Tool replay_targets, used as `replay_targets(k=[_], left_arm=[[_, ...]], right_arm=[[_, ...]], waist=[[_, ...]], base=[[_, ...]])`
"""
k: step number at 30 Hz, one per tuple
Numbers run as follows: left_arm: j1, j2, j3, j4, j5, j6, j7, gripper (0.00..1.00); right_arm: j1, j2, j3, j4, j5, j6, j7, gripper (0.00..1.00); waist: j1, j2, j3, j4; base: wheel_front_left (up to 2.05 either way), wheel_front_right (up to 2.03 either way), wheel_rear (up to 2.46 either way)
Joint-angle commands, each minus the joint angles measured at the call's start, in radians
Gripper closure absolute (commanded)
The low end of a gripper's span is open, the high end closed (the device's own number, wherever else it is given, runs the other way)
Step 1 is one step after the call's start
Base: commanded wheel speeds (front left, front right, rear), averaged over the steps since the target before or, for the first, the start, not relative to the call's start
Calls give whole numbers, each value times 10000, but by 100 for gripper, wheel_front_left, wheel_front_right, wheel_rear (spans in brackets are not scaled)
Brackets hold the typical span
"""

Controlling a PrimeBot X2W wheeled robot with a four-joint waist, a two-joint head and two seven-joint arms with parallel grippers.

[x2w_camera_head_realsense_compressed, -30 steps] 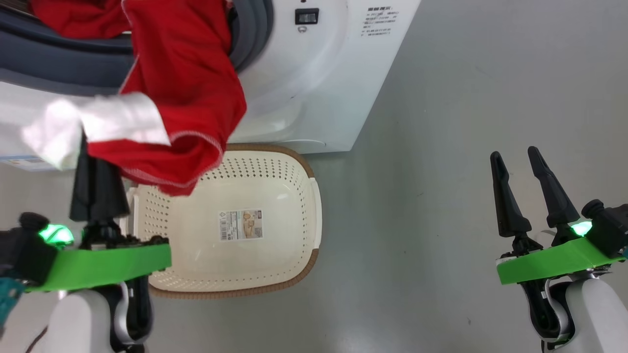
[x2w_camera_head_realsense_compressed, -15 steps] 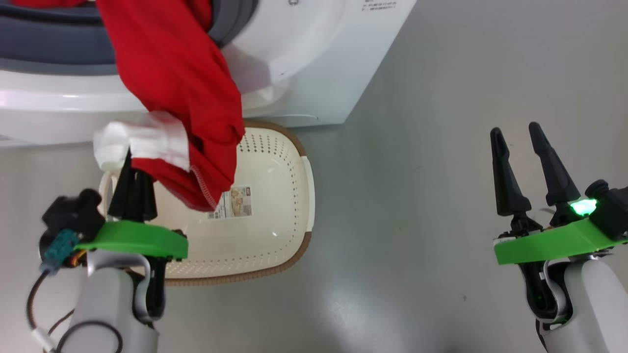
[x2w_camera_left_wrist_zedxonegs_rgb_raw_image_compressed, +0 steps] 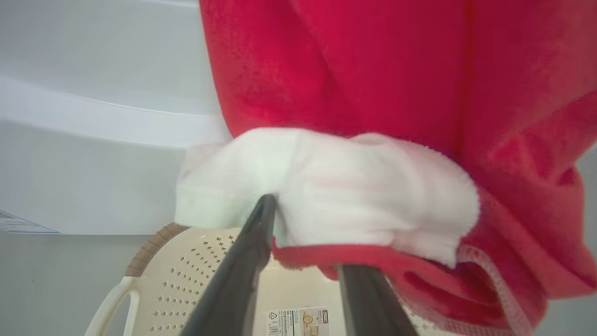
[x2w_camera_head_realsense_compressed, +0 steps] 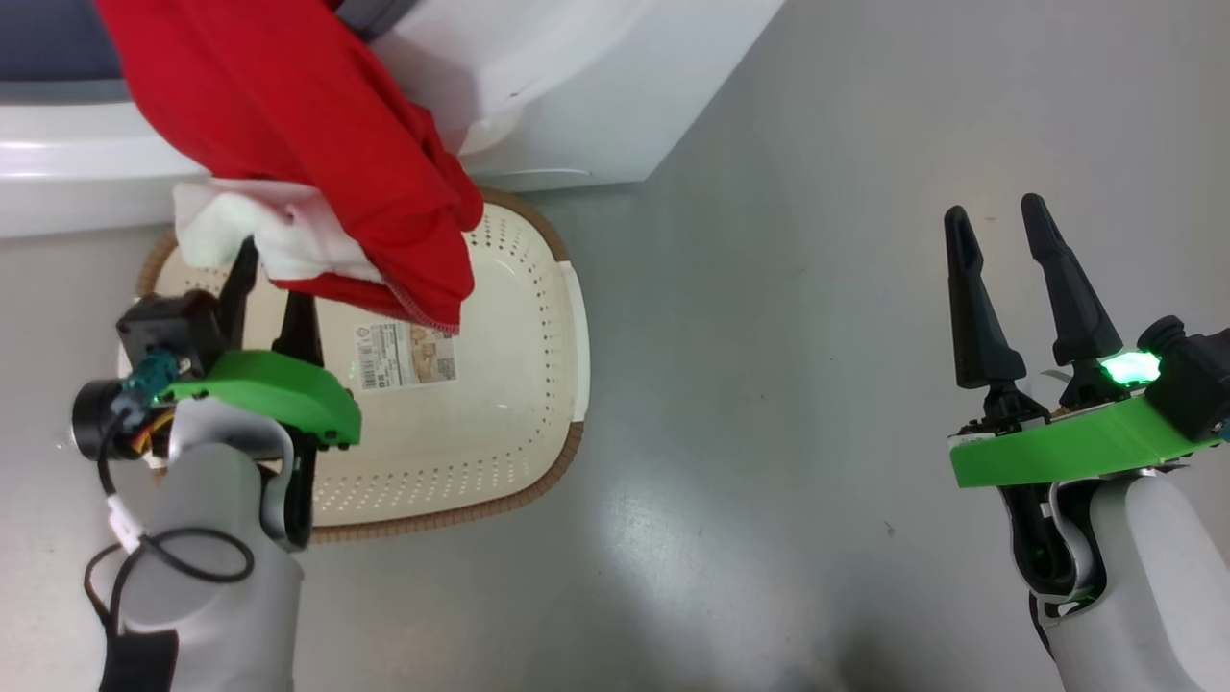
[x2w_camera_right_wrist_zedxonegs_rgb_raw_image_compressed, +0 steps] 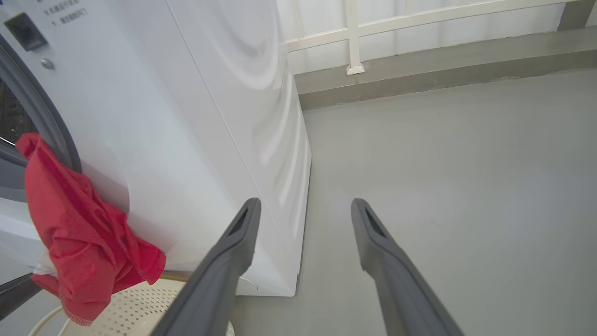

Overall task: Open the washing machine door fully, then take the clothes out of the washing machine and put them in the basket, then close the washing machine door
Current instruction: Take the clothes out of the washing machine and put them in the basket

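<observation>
Your left hand, fingers parted, touches the red-and-white garment over the basket at ten o'clock; right hand, three o'clock, spread.

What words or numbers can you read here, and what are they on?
The sticker in the basket: its writing is too small to read.
The same sticker: a recycling triangle, its number unreadable.
The washing machine: lines of print, too blurred to read.
So no words can be quoted.
</observation>
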Motion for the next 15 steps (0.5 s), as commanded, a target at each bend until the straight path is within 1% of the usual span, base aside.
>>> replay_targets(k=[1, 5, 10, 15], left_arm=[[4, 273, 249, -29, 90, -42, -49, 32], [-404, 296, 288, 526, 262, -117, -49, 0], [-690, 293, 384, 769, 369, -159, -49, 0], [-615, 279, 400, 808, 408, -224, -49, 0]], right_arm=[[53, 17, 207, -239, 149, 65, -63, 0], [2, 57, 250, -236, 151, 65, -63, 0], [-28, 71, 254, -236, 147, 65, -63, 0], [7, 39, 222, -197, 120, 65, -63, 0]], waist=[[0, -1, 157, -125], [0, -1, 273, -189], [0, -1, 324, -212], [0, -1, 213, -153]], base=[[0, 0, 0], [0, 0, 0], [0, 0, 0], [0, 0, 0]])
